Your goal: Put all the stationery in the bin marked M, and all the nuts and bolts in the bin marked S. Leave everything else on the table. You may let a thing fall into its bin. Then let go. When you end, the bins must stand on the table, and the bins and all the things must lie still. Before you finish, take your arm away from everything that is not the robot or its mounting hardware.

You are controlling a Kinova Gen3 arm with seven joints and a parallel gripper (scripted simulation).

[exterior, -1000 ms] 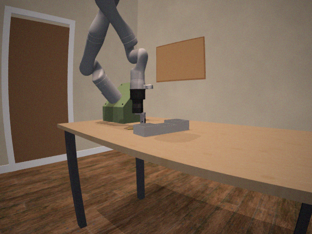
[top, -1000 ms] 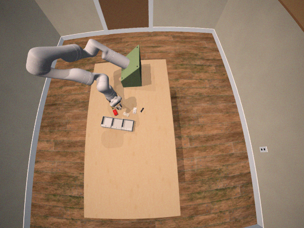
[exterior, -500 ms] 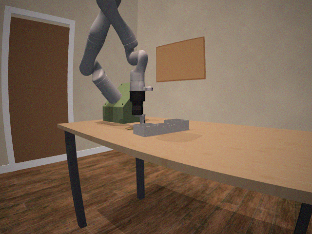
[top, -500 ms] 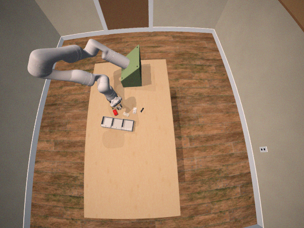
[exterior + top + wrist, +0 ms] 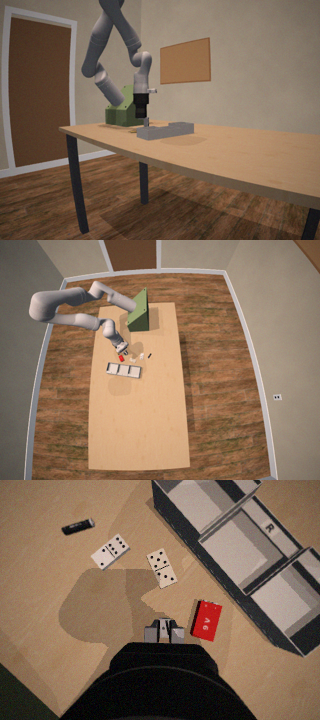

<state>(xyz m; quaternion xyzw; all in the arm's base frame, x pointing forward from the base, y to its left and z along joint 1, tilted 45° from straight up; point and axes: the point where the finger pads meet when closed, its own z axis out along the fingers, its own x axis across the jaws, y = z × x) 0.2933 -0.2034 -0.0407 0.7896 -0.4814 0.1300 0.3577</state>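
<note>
My gripper [image 5: 164, 627] [image 5: 125, 352] [image 5: 146, 123] is down at the table, just behind the grey three-part bin [image 5: 240, 592] [image 5: 107, 368] [image 5: 160, 133]. Its fingers stand narrow around a small grey metal piece [image 5: 164, 624]; I cannot tell whether it is a nut or a bolt. In the wrist view the bin's middle part is marked R; the other marks do not show. A small black battery lies farther off. A small brass-coloured thing [image 5: 118, 354] [image 5: 133, 131] lies close beside the gripper.
A red 9V battery [image 5: 206, 620] [image 5: 120, 358] lies between the gripper and the bin. Two white dominoes [image 5: 110, 551] [image 5: 161, 568] lie ahead of the fingers. A green wedge block [image 5: 139, 312] [image 5: 118, 113] stands at the table's far end.
</note>
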